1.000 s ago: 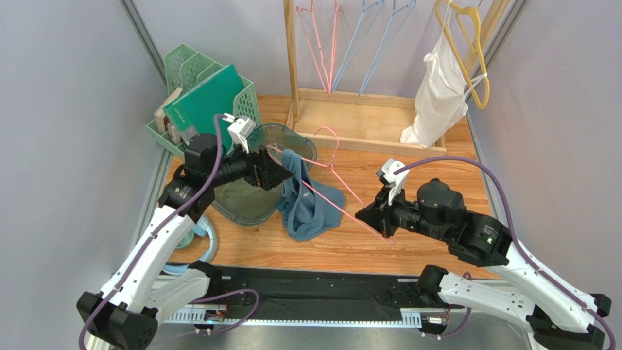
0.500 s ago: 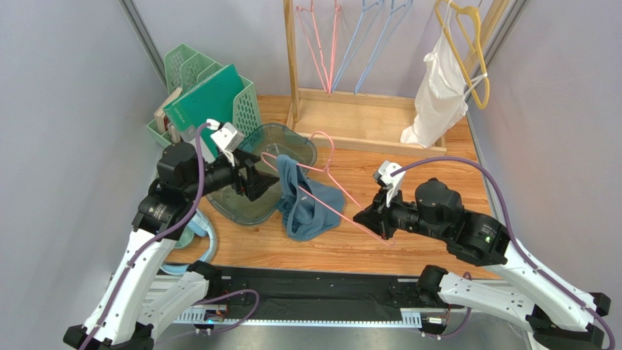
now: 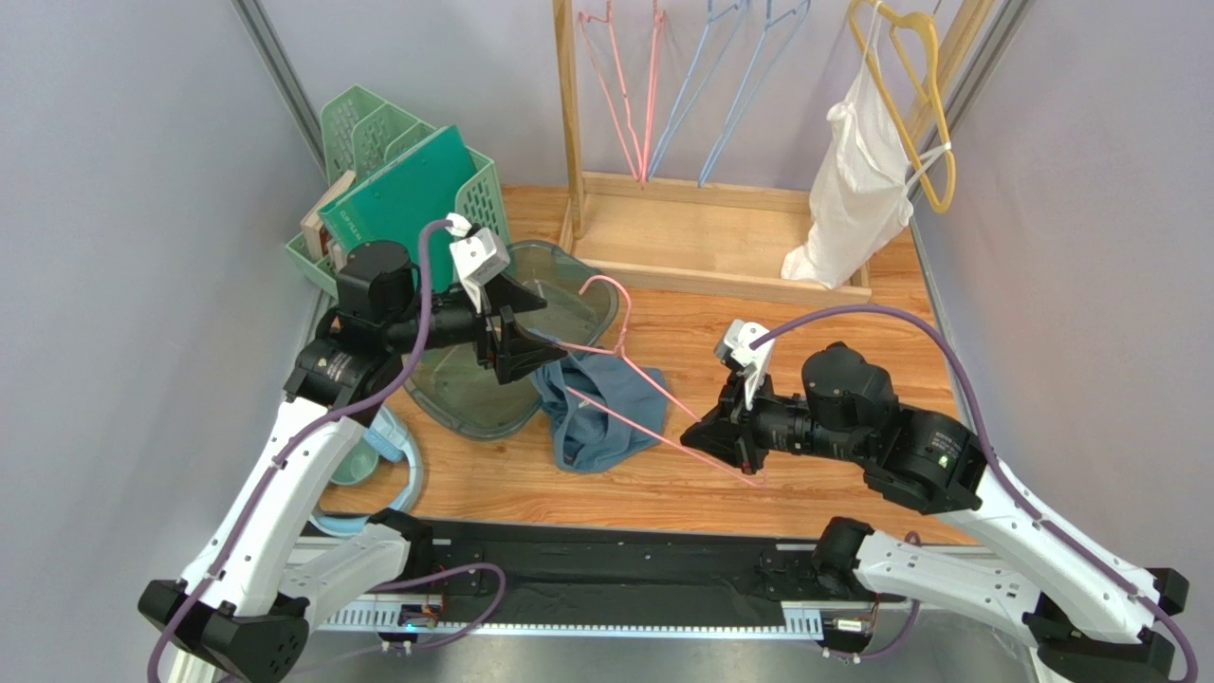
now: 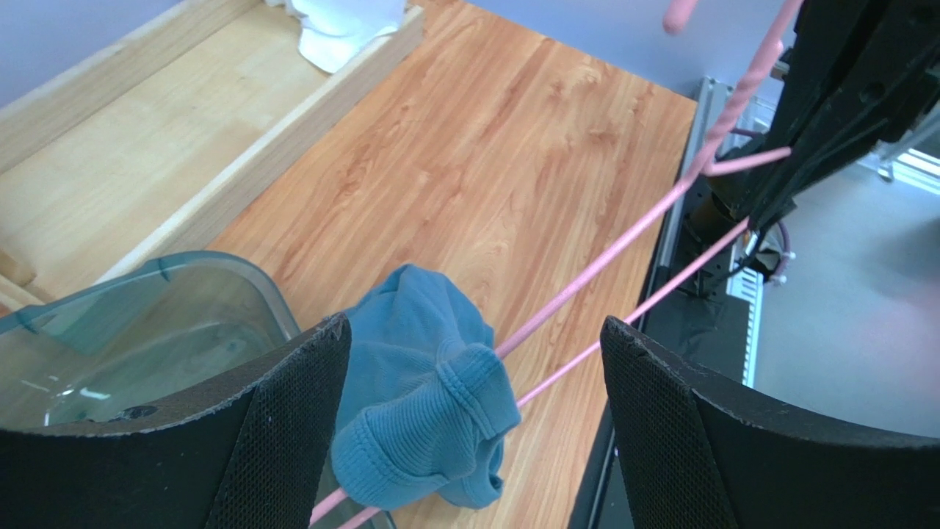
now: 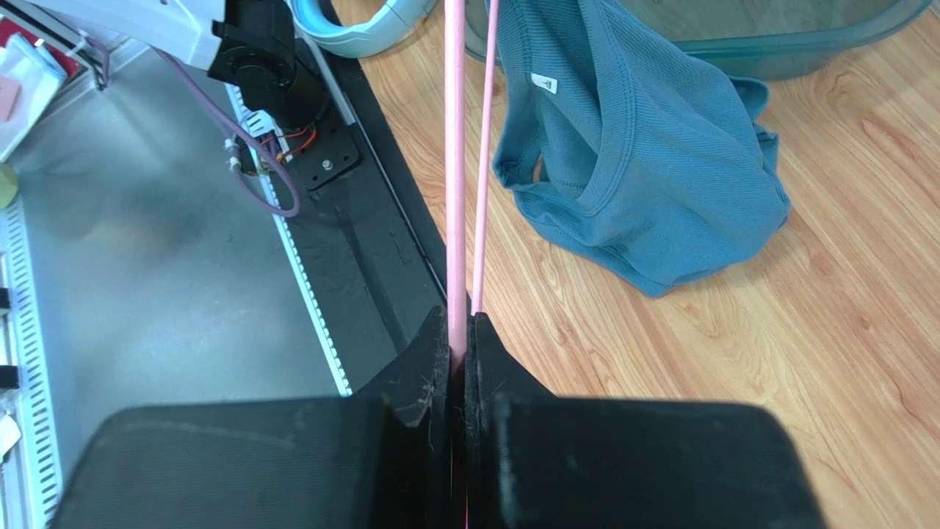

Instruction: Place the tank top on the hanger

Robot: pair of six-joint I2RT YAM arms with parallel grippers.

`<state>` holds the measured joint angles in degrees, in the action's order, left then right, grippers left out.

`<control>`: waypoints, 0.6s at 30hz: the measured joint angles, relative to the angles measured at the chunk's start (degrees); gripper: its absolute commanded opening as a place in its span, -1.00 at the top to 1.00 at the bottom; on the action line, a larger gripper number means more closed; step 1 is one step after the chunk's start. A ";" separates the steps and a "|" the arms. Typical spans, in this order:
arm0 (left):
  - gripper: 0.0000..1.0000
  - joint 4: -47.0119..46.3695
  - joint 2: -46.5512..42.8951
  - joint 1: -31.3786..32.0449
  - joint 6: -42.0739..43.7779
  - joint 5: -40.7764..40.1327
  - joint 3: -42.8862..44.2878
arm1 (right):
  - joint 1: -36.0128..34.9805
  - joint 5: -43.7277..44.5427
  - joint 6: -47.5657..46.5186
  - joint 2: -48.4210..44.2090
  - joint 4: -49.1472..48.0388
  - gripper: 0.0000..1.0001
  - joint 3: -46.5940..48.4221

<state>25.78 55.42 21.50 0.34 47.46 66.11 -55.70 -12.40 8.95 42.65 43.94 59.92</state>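
The blue-teal tank top hangs bunched over the left end of the pink hanger, its lower part resting on the table. It also shows in the left wrist view and the right wrist view. My right gripper is shut on the hanger's right corner and holds it above the table. My left gripper is open, its jaws to either side of the tank top's draped fold and the hanger's wires, touching neither.
A clear teal-tinted bin lies behind the tank top. A green basket stands at back left. A wooden rack at the back holds pink and light-blue hangers, a yellow hanger and a white garment.
My left gripper has drawn back, then moved up and right, now open at the hanger's left end. The hanger has shifted left and turned flatter. The right gripper moved slightly left.
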 measured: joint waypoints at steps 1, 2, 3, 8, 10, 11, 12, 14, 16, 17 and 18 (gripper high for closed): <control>-0.76 0.66 0.04 0.24 0.50 0.44 0.02 | 0.17 -0.50 -0.07 0.02 -0.02 1.00 0.15; -0.76 1.22 0.09 0.52 0.96 0.72 0.02 | 0.35 -0.85 -0.15 0.02 -0.02 1.00 0.26; -0.76 1.95 0.13 0.92 1.44 1.03 0.02 | 0.52 -1.27 -0.28 0.02 -0.02 1.00 0.42; -0.71 6.32 1.90 3.52 4.07 2.56 0.02 | 1.07 -2.75 -0.57 0.37 -0.04 1.00 0.59; -0.63 8.11 2.91 4.17 5.11 2.84 0.02 | 1.16 -3.13 -0.76 0.61 -0.02 1.00 0.59; -0.57 9.03 3.23 4.37 5.70 2.86 0.02 | 1.20 -3.21 -0.85 0.68 -0.02 1.00 0.61; -0.49 9.75 3.34 4.39 6.23 2.82 0.02 | 1.31 -3.37 -0.90 0.70 0.02 1.00 0.61; -0.28 11.02 3.30 4.39 7.41 2.78 0.02 | 1.53 -3.76 -1.01 0.70 0.02 1.00 0.61; -0.08 11.87 3.23 4.39 8.11 2.78 0.00 | 1.86 -4.31 -1.18 0.70 -0.02 1.00 0.63; -0.01 12.15 3.23 4.39 8.41 2.78 -0.04 | 2.10 -4.59 -1.31 0.72 -0.02 1.00 0.68; 0.16 12.52 3.23 4.46 8.81 2.78 -0.07 | 2.36 -4.87 -1.36 0.76 -0.09 1.00 0.68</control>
<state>38.30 58.65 25.96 9.15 50.24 66.04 -53.34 -17.28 7.60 43.42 43.86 60.60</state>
